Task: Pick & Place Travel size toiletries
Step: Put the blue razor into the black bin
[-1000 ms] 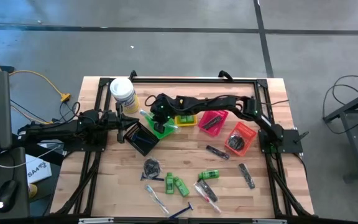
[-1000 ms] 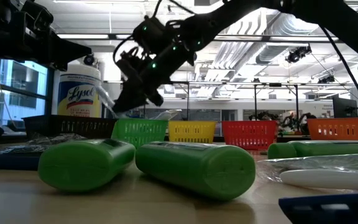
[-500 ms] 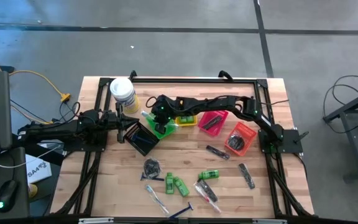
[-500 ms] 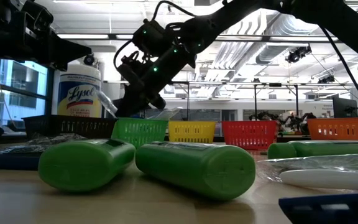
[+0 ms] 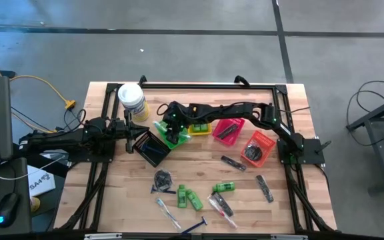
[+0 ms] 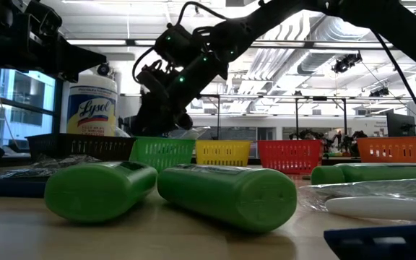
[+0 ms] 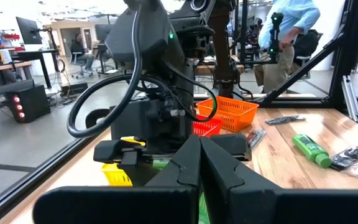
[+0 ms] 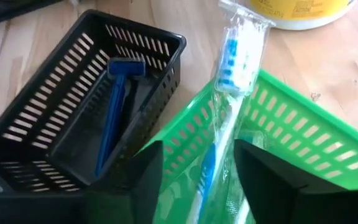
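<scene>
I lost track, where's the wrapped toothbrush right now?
In the green basket, the toothbrush lies across its rim between the right gripper's open fingers, beside the black basket.

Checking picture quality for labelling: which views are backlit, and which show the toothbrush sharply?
Low view: bright ceiling lights silhouette the right arm's hand; near green bottles look soft. Right wrist view: wrapped toothbrush and blue razor evenly lit and sharp. High view: even light, items tiny.

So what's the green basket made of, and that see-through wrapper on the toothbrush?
The green basket looks like hard, slightly shiny plastic: its walls are moulded into neat slots. The toothbrush wrapper seems to be thin clear plastic film, since it crinkles, glints, and shows the blue-and-white brush inside. The open right gripper sits right over it.
</scene>
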### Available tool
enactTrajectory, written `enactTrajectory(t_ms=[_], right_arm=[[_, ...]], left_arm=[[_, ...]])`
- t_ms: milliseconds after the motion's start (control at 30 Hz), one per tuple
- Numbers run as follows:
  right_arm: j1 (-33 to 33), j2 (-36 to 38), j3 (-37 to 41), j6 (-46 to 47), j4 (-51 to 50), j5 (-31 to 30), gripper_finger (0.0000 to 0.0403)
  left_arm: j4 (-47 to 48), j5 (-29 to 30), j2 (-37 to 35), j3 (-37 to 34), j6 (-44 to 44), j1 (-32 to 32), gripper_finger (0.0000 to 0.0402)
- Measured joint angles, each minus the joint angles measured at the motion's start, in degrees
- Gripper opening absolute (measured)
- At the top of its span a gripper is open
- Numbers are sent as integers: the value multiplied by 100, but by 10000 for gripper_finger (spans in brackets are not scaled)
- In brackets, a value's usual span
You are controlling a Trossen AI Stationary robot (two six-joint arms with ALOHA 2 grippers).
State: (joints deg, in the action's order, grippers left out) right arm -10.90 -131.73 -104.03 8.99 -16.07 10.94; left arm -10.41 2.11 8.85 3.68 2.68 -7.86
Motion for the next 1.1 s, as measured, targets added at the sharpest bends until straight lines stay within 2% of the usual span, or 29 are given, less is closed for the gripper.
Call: enactTrajectory(t_ms=[167,267,333,433,633,667,733,900,1100], right_arm=[[0,329,0,51,-174,52,225],[38,795,0,-15,-426,154,224],[152,1189,-2,-188,-648,-50,212],[469,1779,5,-708,-890,-461,174],[1044,3314,641,-1401,-688,-472,47],[1099,3622,818,-1480,-673,-539,25],[1154,4280,1322,-1596,-505,-536,10],[1165,6164,3164,-1464,650,-54,8],[1169,8465,5368,-981,1285,-271,8]], left_arm=[[2,0,-1,0,0,0,0],[7,0,0,0,0,0,0],[18,1,0,0,0,0,0],[33,0,1,0,0,0,0],[49,2,0,0,0,-2,0],[56,2,-1,0,0,0,0],[82,2,-1,0,0,0,0],[113,2,1,0,0,0,0],[111,2,-1,0,0,0,0]])
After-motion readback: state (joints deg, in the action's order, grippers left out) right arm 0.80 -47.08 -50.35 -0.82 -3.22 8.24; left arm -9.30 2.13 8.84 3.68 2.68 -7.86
